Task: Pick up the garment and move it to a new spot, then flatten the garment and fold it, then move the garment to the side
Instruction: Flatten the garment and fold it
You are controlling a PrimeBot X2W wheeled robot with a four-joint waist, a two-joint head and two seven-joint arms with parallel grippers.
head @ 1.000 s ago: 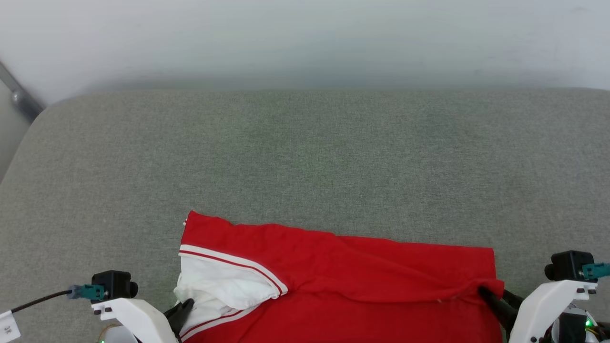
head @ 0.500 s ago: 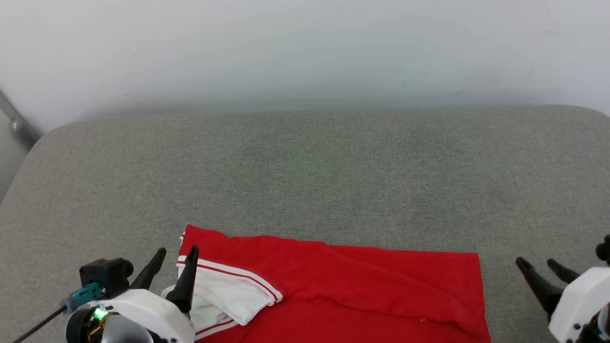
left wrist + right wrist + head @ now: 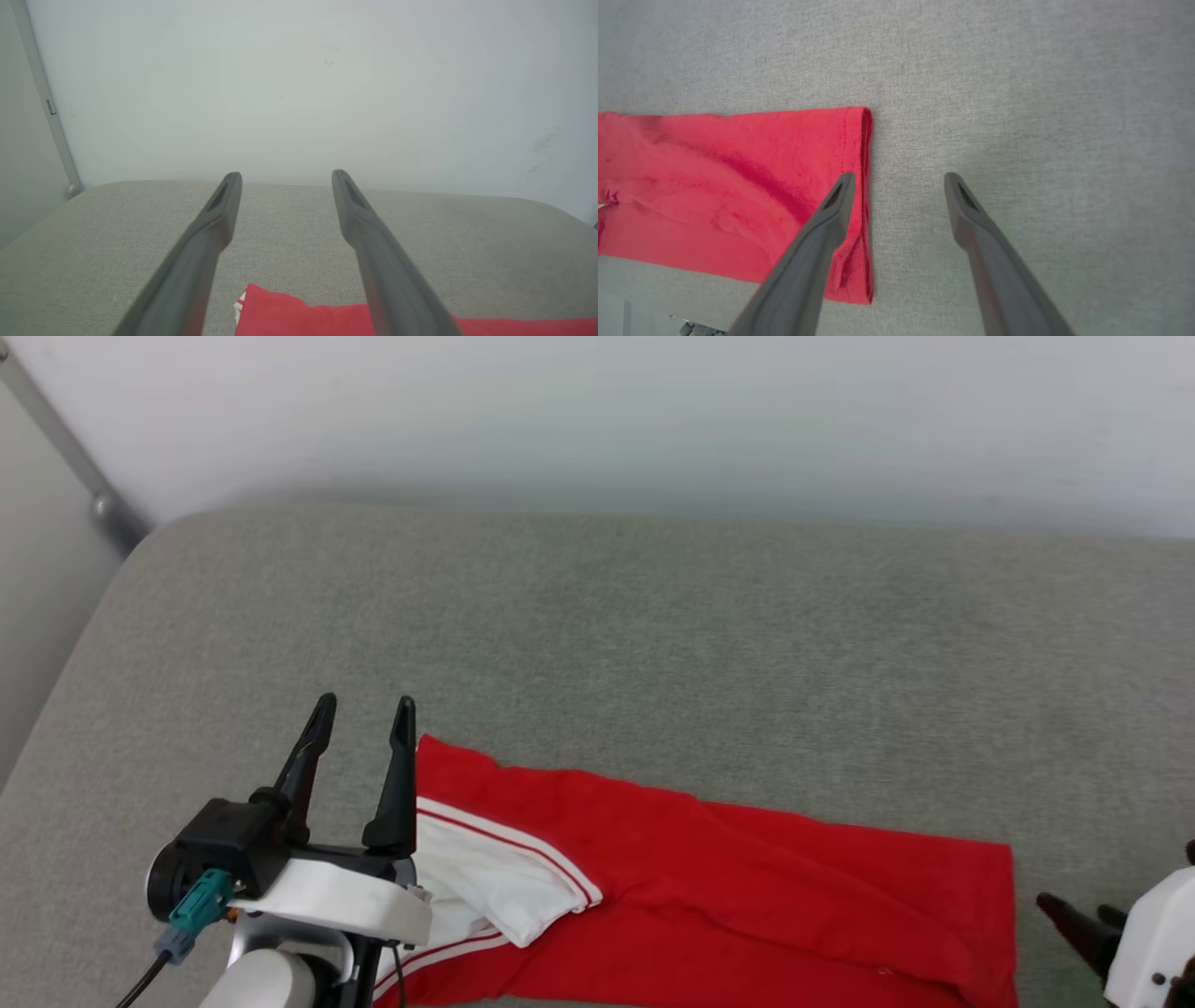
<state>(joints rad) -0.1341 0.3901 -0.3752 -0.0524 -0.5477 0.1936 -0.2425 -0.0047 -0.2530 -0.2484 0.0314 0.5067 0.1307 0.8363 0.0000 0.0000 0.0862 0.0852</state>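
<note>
The garment [image 3: 728, 887] is a red jersey lying as a long folded band across the near edge of the grey cushion [image 3: 597, 644]. A white sleeve [image 3: 504, 882] with red-and-white striped trim shows at its left end. My left gripper [image 3: 364, 703] is open and raised above the garment's left corner, holding nothing. In the left wrist view the gripper [image 3: 286, 175] points at the wall, with the garment's corner [image 3: 289, 312] below it. My right gripper [image 3: 1074, 907] is open just off the garment's right end. In the right wrist view the gripper [image 3: 899, 176] hovers over the hem [image 3: 864, 154], its left finger [image 3: 817, 242] above the cloth.
A white wall [image 3: 597, 420] rises behind the cushion. A grey metal pole [image 3: 93, 495] runs down at the far left corner. The cushion's rounded left edge [image 3: 65, 681] drops away. Bare grey fabric stretches beyond the garment toward the wall.
Both grippers have opened and let go of the garment's ends. The left one has risen above the left corner and the right has drawn back off the hem. The head camera has shifted.
</note>
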